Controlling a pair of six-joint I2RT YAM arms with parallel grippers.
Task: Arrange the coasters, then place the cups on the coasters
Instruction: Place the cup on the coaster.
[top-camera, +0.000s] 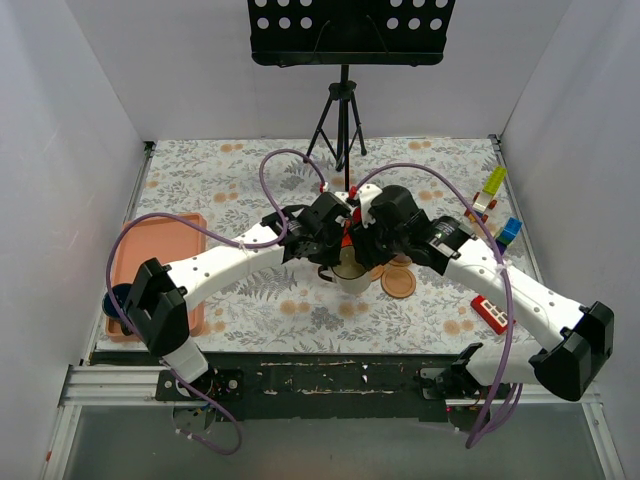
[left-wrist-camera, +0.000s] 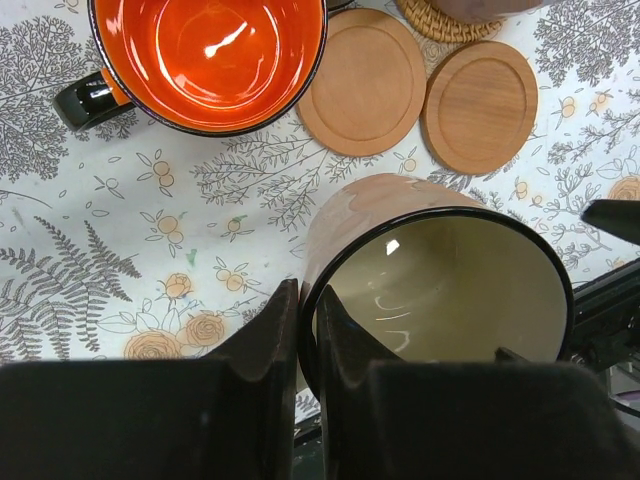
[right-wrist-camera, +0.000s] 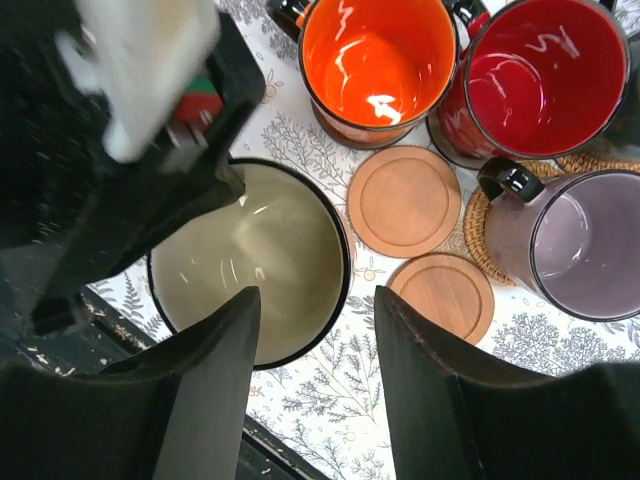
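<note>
- Cream glaze, black rim: the cream cup (left-wrist-camera: 450, 290) stands mouth up, long axis near vertical (handle visible), at mid tabletop (left-wrist-camera: 100, 250).
- Clenched: the left claw (left-wrist-camera: 305, 300) pinches the cup's wall, one finger inside and one outside.
- Released: the right claw (right-wrist-camera: 318, 295) hangs over the cup's rim with its fingers spread, gripping nothing.
- Just beside the cup lie two wood coasters (left-wrist-camera: 362, 80), flat smooth ringed discs, side by side and bare.
- Near them stands the glossy orange cup (left-wrist-camera: 205, 55), mouth up.
</note>
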